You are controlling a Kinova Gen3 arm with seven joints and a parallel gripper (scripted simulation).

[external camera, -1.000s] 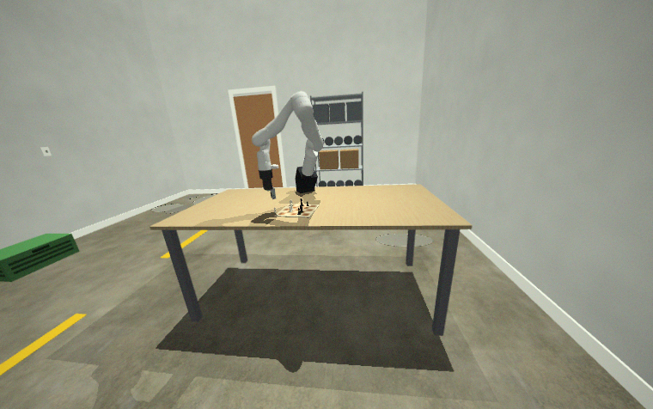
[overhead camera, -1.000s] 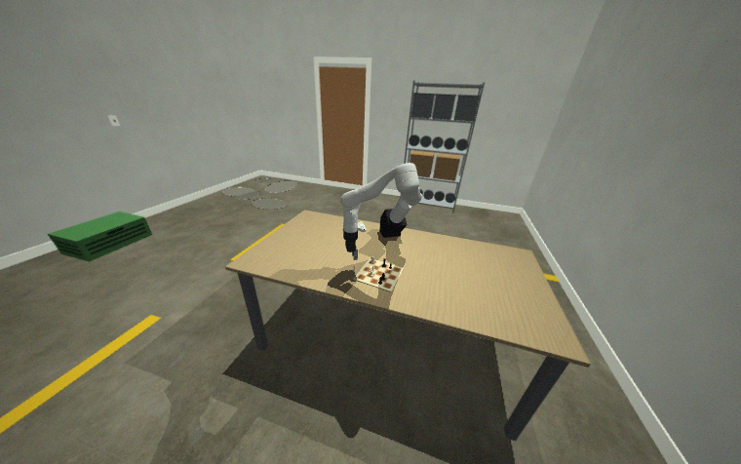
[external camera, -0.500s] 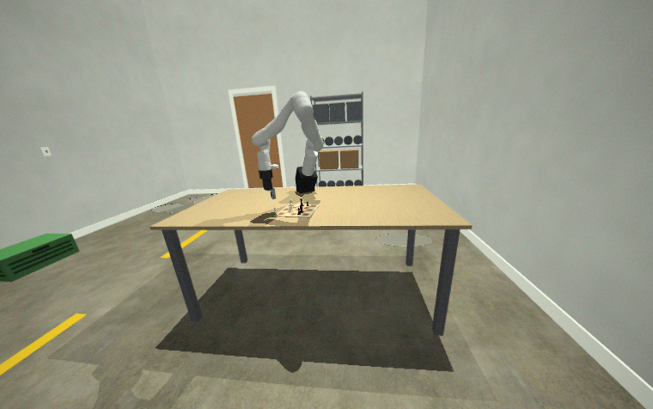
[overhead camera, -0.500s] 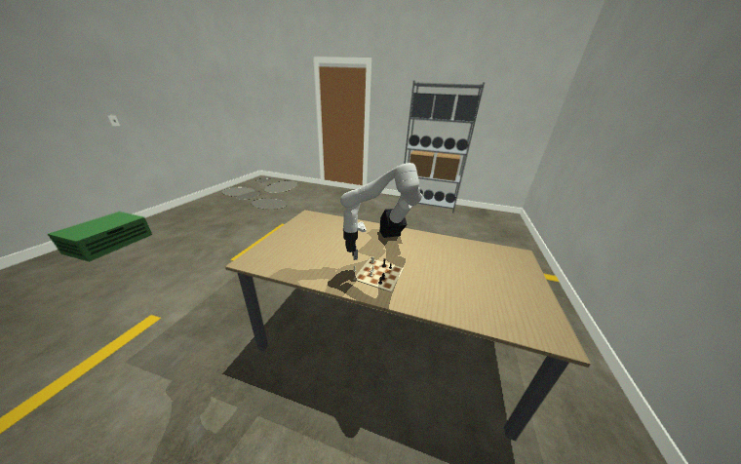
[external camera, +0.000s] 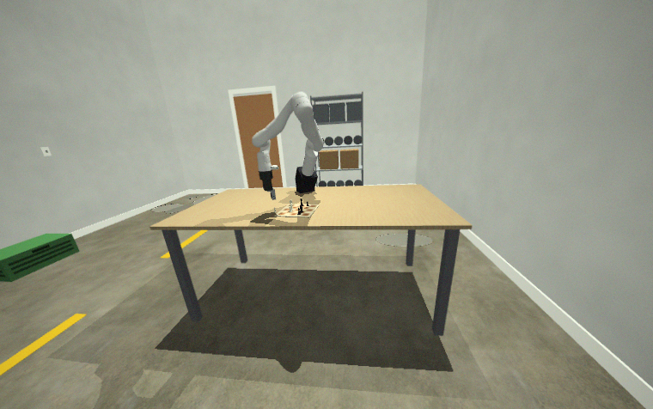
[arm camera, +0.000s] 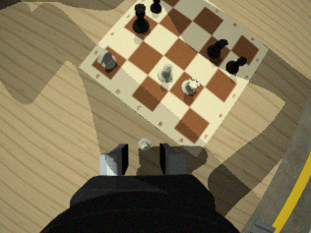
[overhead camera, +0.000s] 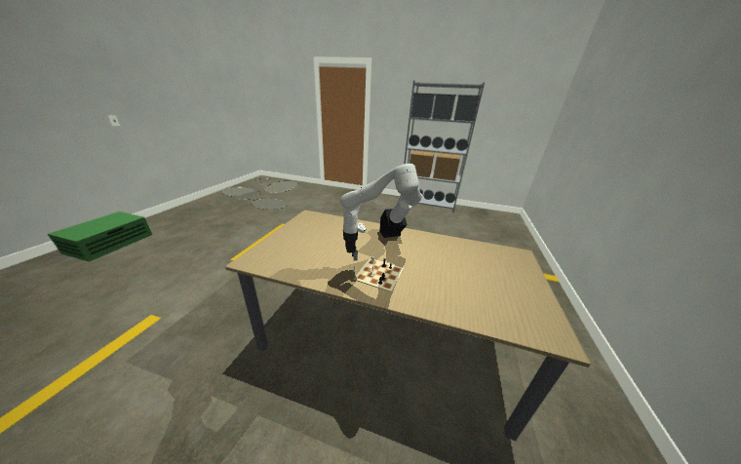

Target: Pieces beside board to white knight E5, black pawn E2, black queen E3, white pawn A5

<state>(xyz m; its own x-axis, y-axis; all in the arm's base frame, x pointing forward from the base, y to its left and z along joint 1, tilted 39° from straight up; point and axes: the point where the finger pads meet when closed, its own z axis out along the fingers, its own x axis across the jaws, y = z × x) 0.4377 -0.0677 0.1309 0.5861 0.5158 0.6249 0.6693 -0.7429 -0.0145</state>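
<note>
The white pawn (arm camera: 144, 145) (overhead camera: 354, 269) (external camera: 275, 210) stands on the table beside the board's row 5 edge. My gripper (arm camera: 144, 154) (overhead camera: 355, 255) (external camera: 273, 194) is partly open, empty, and above the pawn, which shows between the fingertips in the wrist view. On the board (arm camera: 150, 93) (overhead camera: 389, 286), the white knight (arm camera: 107, 61) (overhead camera: 371, 259) is on E5, the black queen (arm camera: 141, 23) (overhead camera: 384, 263) on E3 and the black pawn (arm camera: 155, 6) (overhead camera: 390, 266) on E2, near the wrist view's top edge. A5 (arm camera: 192, 125) is bare.
A white piece (arm camera: 165, 73) stands on C4 and another white piece (arm camera: 190, 87) on B4. A black piece (arm camera: 216, 50) stands on B2 and another black piece (arm camera: 233, 66) on A2. The arm's shadow falls on the table (overhead camera: 470, 284) left of the board.
</note>
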